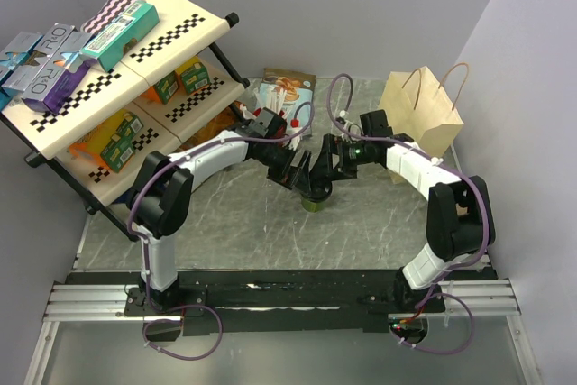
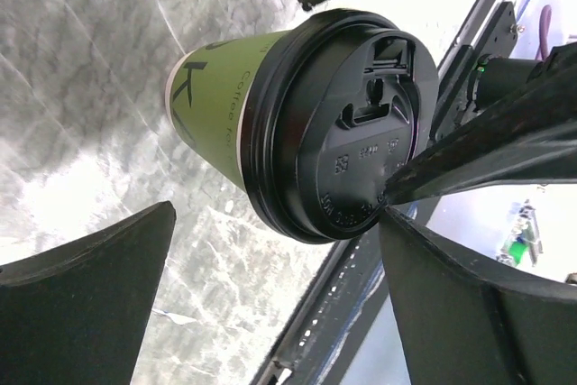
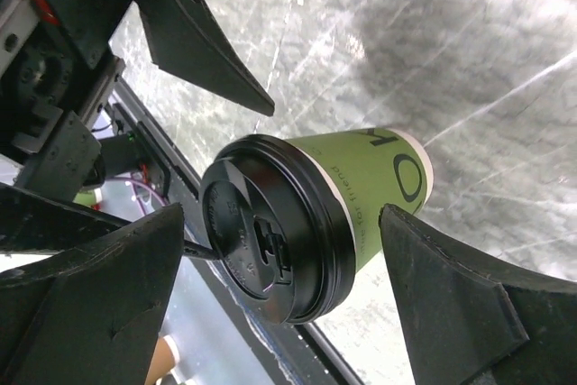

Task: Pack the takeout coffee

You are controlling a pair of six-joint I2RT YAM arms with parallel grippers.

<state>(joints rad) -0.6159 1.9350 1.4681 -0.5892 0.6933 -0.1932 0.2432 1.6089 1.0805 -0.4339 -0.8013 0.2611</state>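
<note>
The cup (image 2: 225, 105) stood upright on the surface (image 1: 234, 232) with its black lid (image 2: 352, 132) seated. Capping therefore looked finished, and I judged the step in hand to be the pick-up ahead of bagging. Both pincers hung over the cup from opposite sides. The left pincer (image 2: 278, 214) was spread wide and gripped nothing; the cup lay between its two fingers, with bare surface showing on either side. The right pincer (image 3: 281, 212) was also wide apart and empty, with the cup between its fingers and clear of both pads. The two pairs of fingers sat crosswise to each other around the cup. In the left wrist view one finger of the right pincer reached the lid's rim, but I could not tell whether it pressed there or only crossed in front. The bag (image 1: 422, 114) stood upright with its handles up, behind the right pincer and out past its wrist, well apart from the cup and farther again from the left pincer. The next move probably called for one pincer, likely the right as the one nearer the bag, to close on the green wall below the lid. It would need to close softly, since paper would buckle and the lid might pop. The other pincer would need to back clear first, and the cup would have to stay upright on its way into the bag.
</note>
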